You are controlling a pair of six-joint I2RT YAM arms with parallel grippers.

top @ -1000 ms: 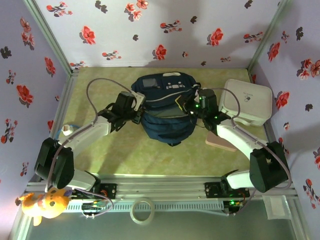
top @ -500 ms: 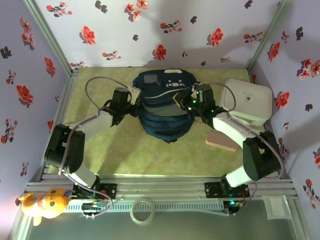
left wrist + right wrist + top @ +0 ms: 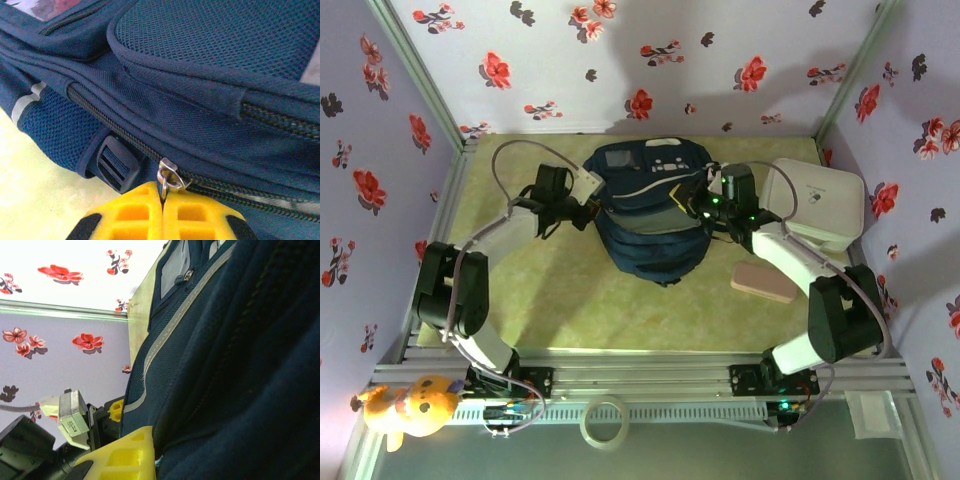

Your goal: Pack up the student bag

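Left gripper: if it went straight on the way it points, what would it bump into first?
The left gripper, pinching the zipper pull, points straight into the student bag, so it would likely press the navy fabric just beyond the zipper.

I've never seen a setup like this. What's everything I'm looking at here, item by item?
student bag: one, navy blue, middle of the table
zip pull: one, silver, on the bag's side zip
box: one, white, far right of the table
flat block: one, pinkish tan, on the table in front of the box
plush toy: one, orange and yellow, near left corner
tape roll: one, pale, in front of the arm bases
table: one, yellow-green top
walls: three, lilac with red flowers
left arm, right arm: two, white and black, either side of the bag
left gripper: one, yellow jaws shut on the zip pull
right gripper: one, yellow, pinching the bag's fabric
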